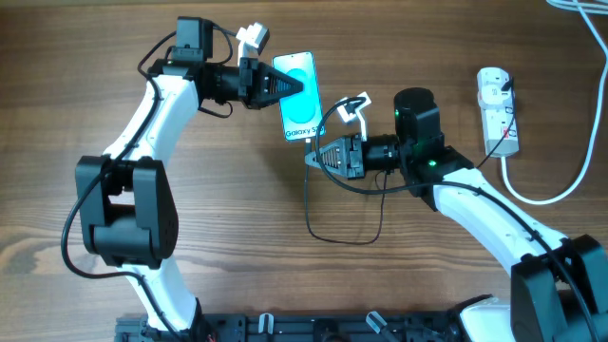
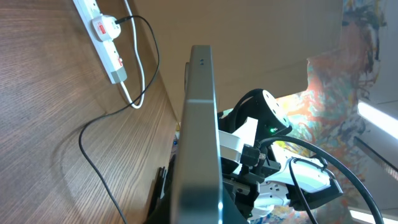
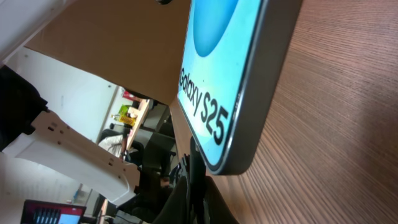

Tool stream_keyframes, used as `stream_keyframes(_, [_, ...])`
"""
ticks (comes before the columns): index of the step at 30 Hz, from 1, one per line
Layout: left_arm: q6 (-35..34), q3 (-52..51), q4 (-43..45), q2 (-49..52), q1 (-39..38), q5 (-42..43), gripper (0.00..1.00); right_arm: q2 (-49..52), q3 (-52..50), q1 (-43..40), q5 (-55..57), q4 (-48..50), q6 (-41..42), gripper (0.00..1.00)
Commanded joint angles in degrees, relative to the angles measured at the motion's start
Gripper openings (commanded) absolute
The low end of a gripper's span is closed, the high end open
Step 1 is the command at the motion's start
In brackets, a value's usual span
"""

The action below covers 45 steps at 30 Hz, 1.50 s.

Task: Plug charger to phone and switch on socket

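The phone (image 1: 299, 95) has a bright teal screen with "Galaxy S25" lettering at its near end. My left gripper (image 1: 285, 85) is shut on its left side and holds it; in the left wrist view the phone's grey edge (image 2: 199, 137) fills the middle. My right gripper (image 1: 313, 157) is shut on the charger's connector tip (image 3: 194, 163), right under the phone's near end (image 3: 230, 99). The thin black charger cable (image 1: 342, 233) loops on the table and runs to the white socket (image 1: 496, 109) at the right, which has a red switch and a plug in it.
The socket's thick white lead (image 1: 560, 190) curves along the right edge of the wooden table (image 1: 237, 237). The socket also shows in the left wrist view (image 2: 102, 37), with the black cable (image 2: 99, 168) trailing from it. Both arms crowd the table's middle.
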Motion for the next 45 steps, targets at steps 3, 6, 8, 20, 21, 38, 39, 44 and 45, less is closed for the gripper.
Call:
stream_keyframes(3, [1.2,0.4,-0.4,-0.7,-0.3,2.9,0.04,1.0,0.2,-1.2,-3.0,1.3,-0.2,0.04])
stream_keyframes(6, [1.1,0.4,-0.4,-0.7,-0.3,2.9,0.04,1.0,0.2,-1.4,-6.8,1.8,-0.7,0.04])
stream_keyframes(8, [1.1,0.4,-0.4,-0.7,-0.3,2.9,0.04,1.4,0.2,-1.4,-13.3,2.2,-3.3,0.04])
stream_keyframes(20, [0.9,0.4,-0.9,-0.7,-0.3,2.9,0.04,13.7,0.2,-1.4,-23.0,27.6,13.0,0.04])
stream_keyframes(21, [0.9,0.4,-0.9,-0.7,-0.2,2.9,0.04,13.7,0.2,-1.4,-22.8,28.4,13.4,0.05])
stream_keyframes(38, [0.9,0.4,-0.6,-0.7,0.5,2.9,0.04,13.4,0.2,-2.9,-14.8,11.3,-2.0,0.05])
stream_keyframes(39, [0.9,0.4,-0.6,-0.7,0.5,2.9,0.04,12.7,0.2,-2.6,-14.8,11.2,-2.2,0.05])
stream_keyframes(44, [0.9,0.4,-0.6,-0.7,0.4,2.9,0.04,6.4,0.2,-1.8,-10.4,5.2,-7.0,0.05])
stream_keyframes(45, [0.9,0.4,-0.6,-0.7,0.4,2.9,0.04,5.2,0.2,-1.8,-9.9,2.4,-9.5,0.05])
